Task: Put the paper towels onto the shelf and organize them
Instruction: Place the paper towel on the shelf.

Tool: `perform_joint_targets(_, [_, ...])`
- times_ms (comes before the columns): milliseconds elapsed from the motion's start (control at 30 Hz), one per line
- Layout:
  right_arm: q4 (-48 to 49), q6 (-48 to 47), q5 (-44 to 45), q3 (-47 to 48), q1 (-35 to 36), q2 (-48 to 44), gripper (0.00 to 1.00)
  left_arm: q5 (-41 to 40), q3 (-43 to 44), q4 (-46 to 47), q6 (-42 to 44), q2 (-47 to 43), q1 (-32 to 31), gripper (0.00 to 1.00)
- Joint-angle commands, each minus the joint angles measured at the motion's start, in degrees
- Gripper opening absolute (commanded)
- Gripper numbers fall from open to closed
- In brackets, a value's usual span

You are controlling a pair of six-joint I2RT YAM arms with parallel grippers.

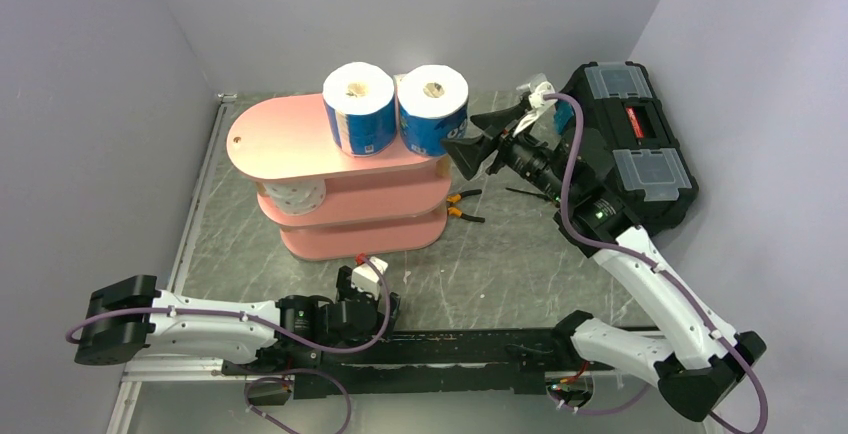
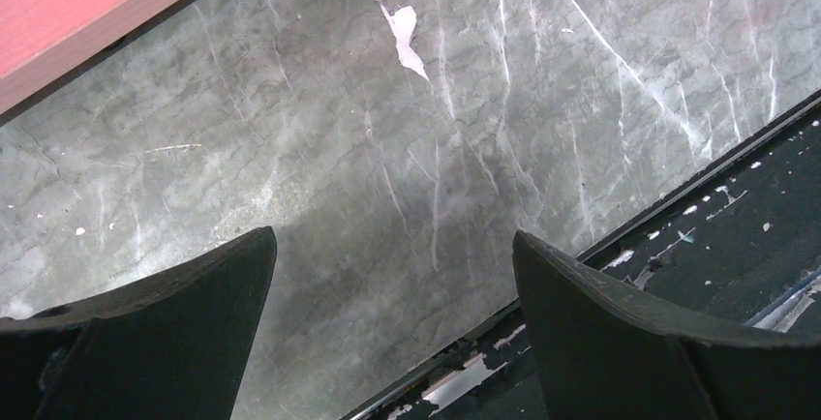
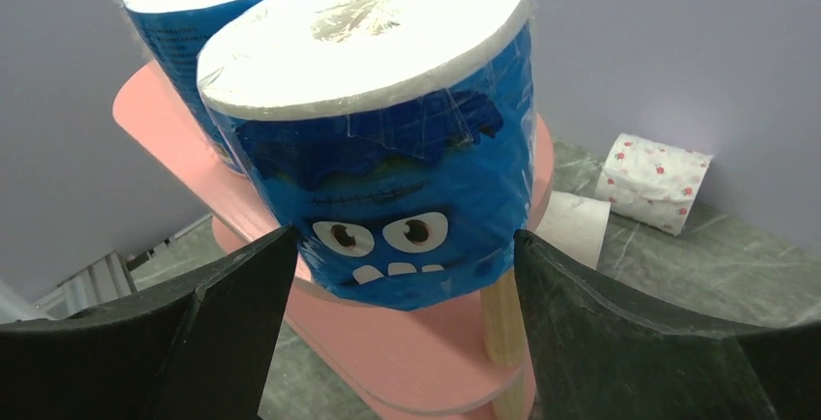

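Note:
Two blue-wrapped paper towels stand on the top board of the pink shelf [image 1: 280, 134]. One roll [image 1: 360, 109] is near the middle. The other [image 1: 433, 111] [image 3: 387, 149] sits at the board's right end. My right gripper [image 1: 462, 152] [image 3: 399, 236] has its fingertips pressed on either side of that roll's lower part. A speckled roll [image 1: 292, 196] lies on the middle tier. In the right wrist view another speckled roll [image 3: 653, 181] and a plain white one [image 3: 573, 226] lie on the table behind the shelf. My left gripper [image 1: 380, 304] [image 2: 395, 246] hangs open over bare table in front of the shelf.
A black toolbox [image 1: 630, 144] fills the back right corner under the right arm. Orange-handled pliers [image 1: 462, 204] lie beside the shelf's right end. A black rail [image 1: 470, 344] runs along the table's near edge. Walls close in on the left, back and right.

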Motion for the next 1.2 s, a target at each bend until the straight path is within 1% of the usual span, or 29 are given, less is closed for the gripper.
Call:
perform_joint_targets(0, [5.7, -1.8, -1.5, 3.1, 0.0, 1.3, 0.84, -1.7, 1.3, 0.2, 0.0, 0.1, -0.4, 0.99])
perform_joint_targets(433, [7.6, -2.8, -5.9, 5.8, -0.1, 6.1, 0.83, -2.2, 0.5, -0.7, -1.1, -1.2, -0.3, 0.99])
perform_joint_targets(833, [8.9, -1.5, -9.2, 6.5, -0.2, 8.5, 0.82, -2.2, 0.8, -0.4, -0.7, -0.4, -0.3, 0.99])
perform_joint_targets(1067, [8.4, -1.5, -8.9, 7.0, -0.2, 8.5, 0.83, -2.6, 1.1, -0.6, -0.6, -0.1, -0.4, 0.99])
perform_joint_targets(1167, [7.6, -1.7, -6.7, 7.3, -0.2, 7.0, 0.86, -3.0, 1.5, -1.4, -0.6, -0.2, -0.3, 0.99])
